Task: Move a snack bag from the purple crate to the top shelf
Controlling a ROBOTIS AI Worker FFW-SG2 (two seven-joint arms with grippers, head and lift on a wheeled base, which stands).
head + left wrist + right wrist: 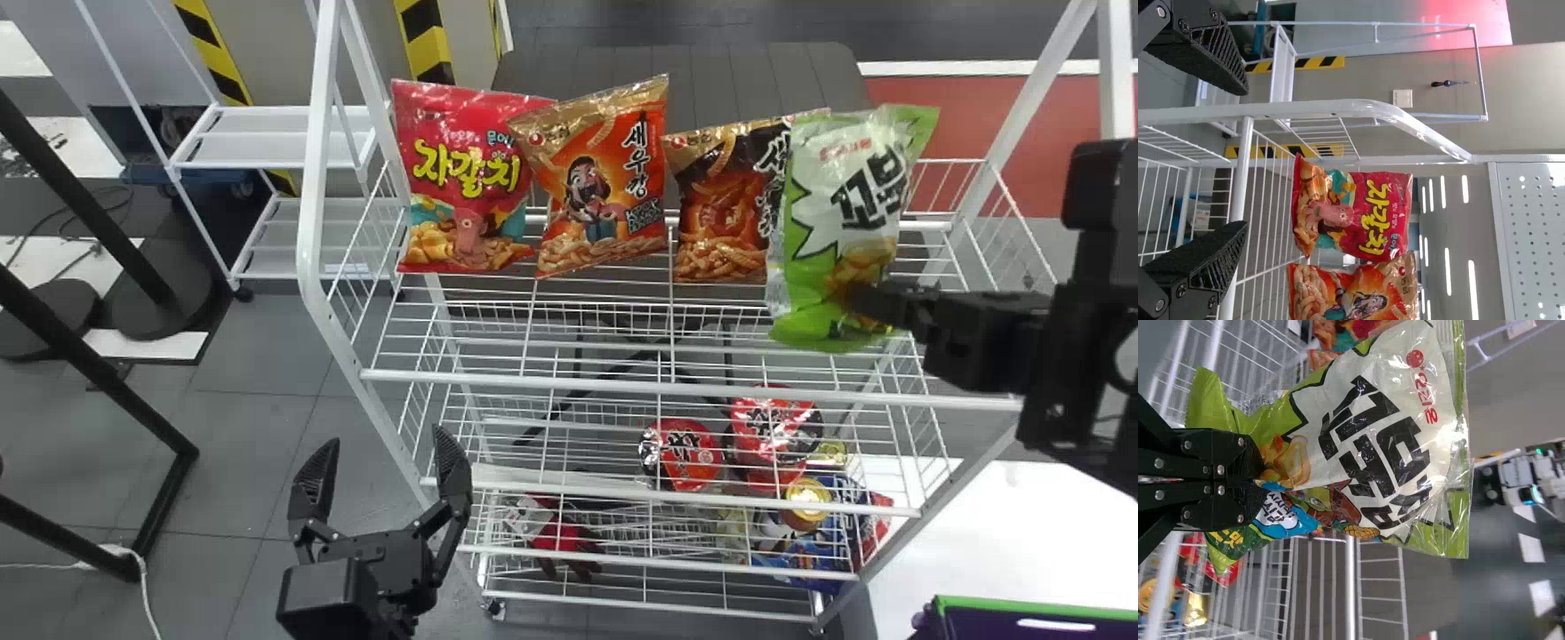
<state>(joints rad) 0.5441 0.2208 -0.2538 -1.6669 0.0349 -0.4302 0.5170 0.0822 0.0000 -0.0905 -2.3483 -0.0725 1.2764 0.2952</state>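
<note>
My right gripper (876, 302) is at the right end of the rack's top shelf (569, 380), shut on the lower part of a green and white snack bag (845, 209). The bag stands upright, slightly tilted, beside the black and gold bag (725, 200). In the right wrist view the gripper (1261, 477) pinches the green bag (1371, 447). My left gripper (382, 476) is parked open at the rack's lower left; in the left wrist view the gripper (1238, 160) has nothing between its fingers. At the bottom right corner a purple crate (1022, 618) shows its green rim.
A red bag (467, 178) and an orange bag (594, 178) stand on the top shelf's left part. Lower shelves hold red cup packages (683, 453) and other goods. White posts (311, 178) frame the rack. A black metal frame (89, 356) stands at the left.
</note>
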